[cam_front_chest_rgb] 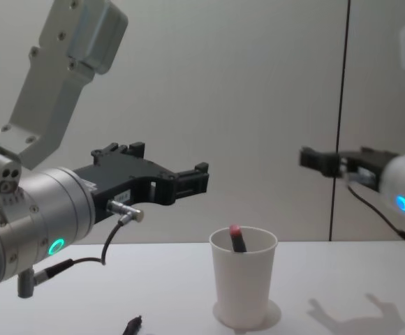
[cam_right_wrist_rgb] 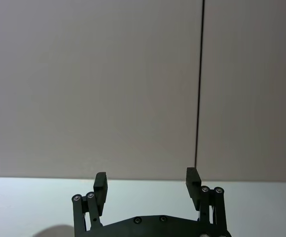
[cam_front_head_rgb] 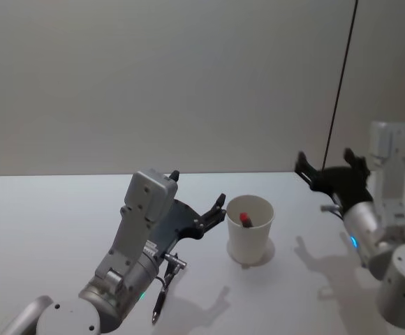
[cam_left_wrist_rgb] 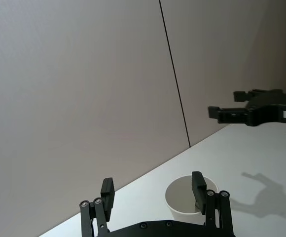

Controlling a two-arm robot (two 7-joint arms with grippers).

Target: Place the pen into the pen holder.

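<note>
- The pen (cam_front_head_rgb: 245, 219) stood inside the pen holder (cam_front_head_rgb: 249, 241), its red end showing at the rim, so I judged the drop done and the step in hand to be getting clear of the cup
- The left gripper (cam_front_head_rgb: 198, 188) hung just beside the cup on its left, above rim height, with its fingers spread apart and empty; the nearer fingertip was close to the rim but not touching it
- The right gripper (cam_front_head_rgb: 324, 158) was held raised, well to the right of the cup, with its fingers apart and nothing between them
- To finish well, the left gripper should lift first and only then draw back, since a sideways sweep near that height could clip the rim
- A paper cup holding one pen is likely light and easy to tip — a small knock might send it over on the table (cam_front_head_rgb: 63, 223), so the fingers should not close near it
</note>
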